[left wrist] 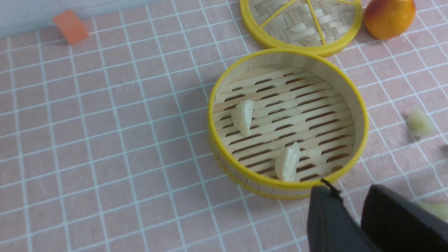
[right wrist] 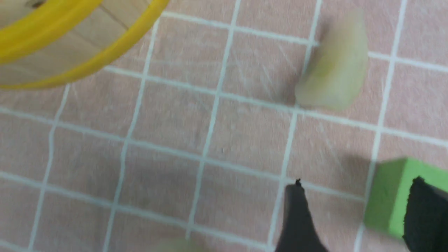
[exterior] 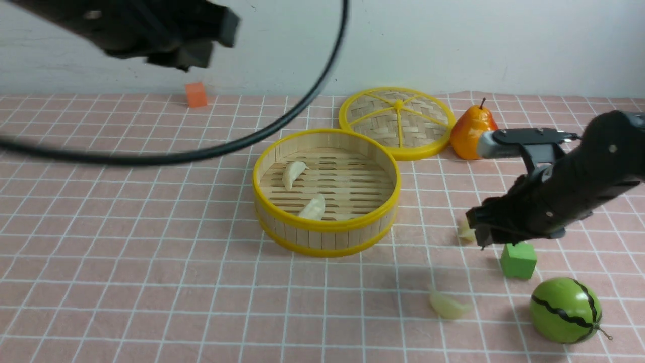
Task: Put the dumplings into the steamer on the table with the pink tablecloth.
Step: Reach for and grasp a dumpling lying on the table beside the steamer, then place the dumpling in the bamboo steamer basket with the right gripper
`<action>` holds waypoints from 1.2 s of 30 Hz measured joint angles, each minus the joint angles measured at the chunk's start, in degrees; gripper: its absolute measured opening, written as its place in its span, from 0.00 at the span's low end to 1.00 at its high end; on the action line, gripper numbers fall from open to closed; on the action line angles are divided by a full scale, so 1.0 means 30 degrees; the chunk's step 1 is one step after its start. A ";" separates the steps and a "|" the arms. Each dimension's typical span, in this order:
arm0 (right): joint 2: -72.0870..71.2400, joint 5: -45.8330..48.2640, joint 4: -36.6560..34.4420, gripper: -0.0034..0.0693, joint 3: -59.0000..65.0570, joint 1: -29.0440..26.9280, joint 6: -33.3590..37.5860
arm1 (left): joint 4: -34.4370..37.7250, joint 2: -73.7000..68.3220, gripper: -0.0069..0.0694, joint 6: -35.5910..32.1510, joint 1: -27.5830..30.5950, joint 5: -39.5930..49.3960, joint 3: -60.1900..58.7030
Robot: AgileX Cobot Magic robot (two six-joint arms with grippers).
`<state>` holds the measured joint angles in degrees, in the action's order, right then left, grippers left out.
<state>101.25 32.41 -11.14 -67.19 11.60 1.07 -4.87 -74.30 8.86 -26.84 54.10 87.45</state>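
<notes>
The steamer stands mid-table on the pink tablecloth. Two dumplings lie on its slatted floor. A third dumpling lies on the cloth in front of it to the right. A fourth dumpling shows partly beside my right gripper. That gripper hangs low and open, nothing between its fingers; the green cube sits by one fingertip and the dumpling is apart from it. My left gripper is high up to the left of the steamer, empty, with a narrow gap between its jaws.
The woven lid lies behind the steamer, with a pear to its right. A green cube and a toy watermelon sit at the front right. An orange block is by the back wall. A black cable hangs across.
</notes>
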 joint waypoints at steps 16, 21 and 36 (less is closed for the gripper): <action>0.5827 0.2018 0.1786 0.53 -0.5626 0.0000 -0.2082 | -0.3668 1.3900 0.07 0.4365 0.0000 -0.0711 -1.7064; 0.5803 0.2506 0.1834 0.39 -0.5936 0.0000 -0.0971 | -0.4883 1.5368 0.07 0.4978 0.0000 -0.1315 -1.9301; 0.5318 0.3369 -0.2573 0.39 -1.3481 0.2860 0.5086 | -0.5527 1.5615 0.07 0.5446 0.0000 -0.6505 -2.0810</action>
<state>117.20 42.52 -18.86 -107.63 20.18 16.33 -21.46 -27.45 25.20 -26.84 34.59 25.02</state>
